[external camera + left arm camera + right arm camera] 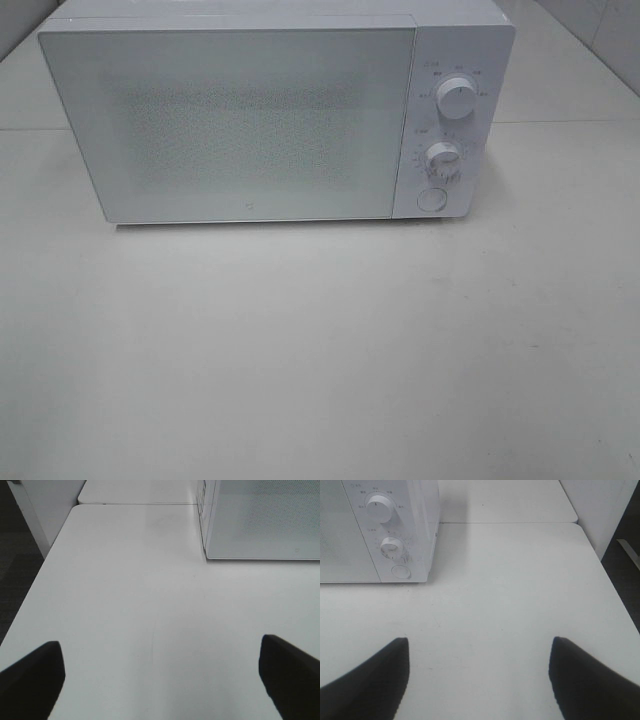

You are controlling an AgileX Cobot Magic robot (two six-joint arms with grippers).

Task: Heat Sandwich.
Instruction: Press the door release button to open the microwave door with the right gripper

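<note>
Left gripper (161, 652): jaws spread wide, with only bare table between the two dark fingers (32, 680). It holds nothing and hangs over the white table (320, 350).

Right gripper (479, 647): jaws likewise apart and not holding anything.

Neither gripper appears in the exterior high view.

The table surface ahead of both grippers is plain white.

Further back, a white microwave (100, 190) stands on the table with its door (230, 120) shut. The door panel is frosted and the interior cannot be made out. The control strip is on the right of the door: upper dial (458, 100), lower dial (442, 157) and round button (432, 198) below them.

Sandwich: not visible in any view, so its position cannot be determined.

Behind the microwave, a seam separates this table from a second white tabletop (505, 500).
</note>
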